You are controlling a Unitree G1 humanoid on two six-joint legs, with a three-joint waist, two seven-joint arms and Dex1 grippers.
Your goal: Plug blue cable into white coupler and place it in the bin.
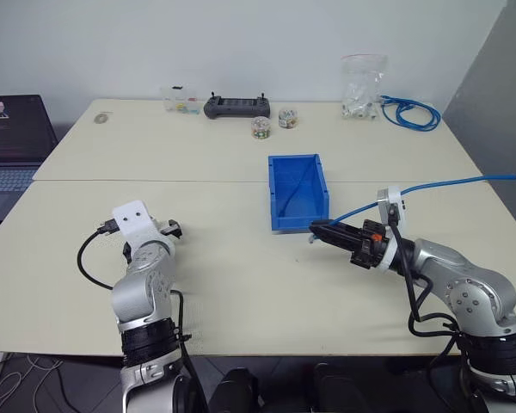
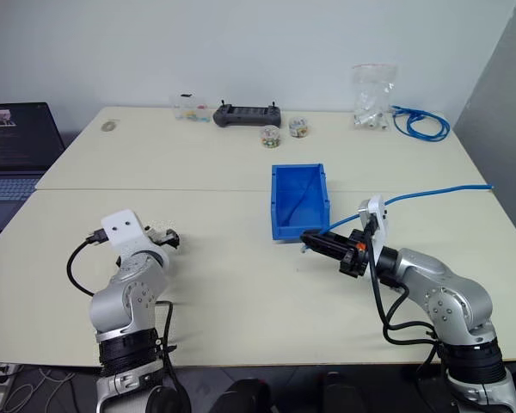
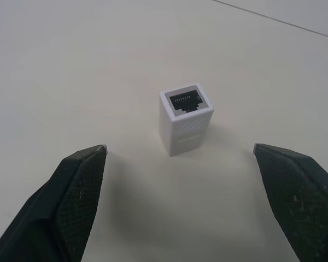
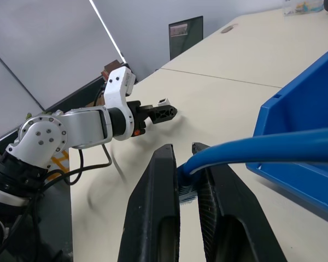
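**Left gripper lined up on the coupler while the right holds the plug ready**

The left gripper point(image 3: 180, 155) hangs with its jaws spread wide, and the white coupler point(image 3: 186, 117) stands on the table just ahead, centred between the fingertips, socket face up; that spacing looks meant for a straight close on its sides. The right gripper point(image 4: 187, 172) is clamped on the blue cable point(image 4: 273, 147) close to its plug, so the tip stays stiff for insertion. The bin point(image 1: 298, 191) sits just beside the right gripper, open and near for the drop
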